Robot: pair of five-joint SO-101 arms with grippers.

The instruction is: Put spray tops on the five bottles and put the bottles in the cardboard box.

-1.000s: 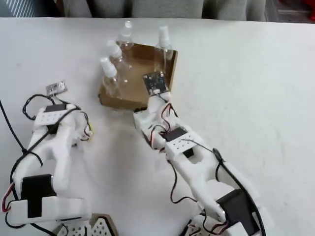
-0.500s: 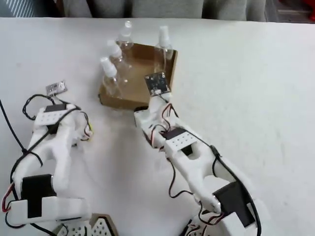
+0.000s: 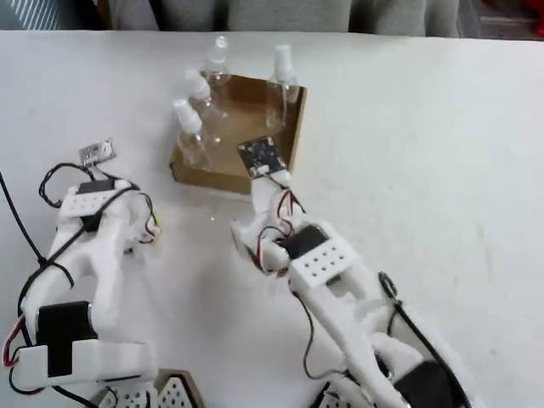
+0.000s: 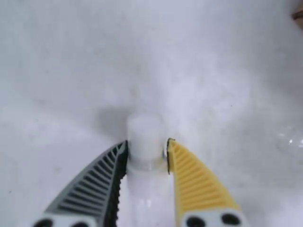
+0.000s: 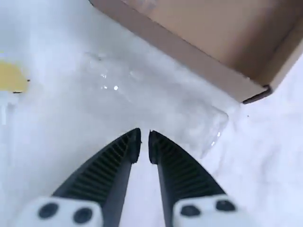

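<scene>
- Our left gripper has not shifted over the last second. It pinches a white spray top between its grey and yellow fingers, low over the table.
- The fifth bottle lies on its side on the table, just in front of the cardboard box, where four capped bottles already stand.
- Our right arm has drawn back from the box. Its right gripper is almost pressed together, holds nothing, and points at the lying bottle. We judge it must spread to take that last one.
</scene>
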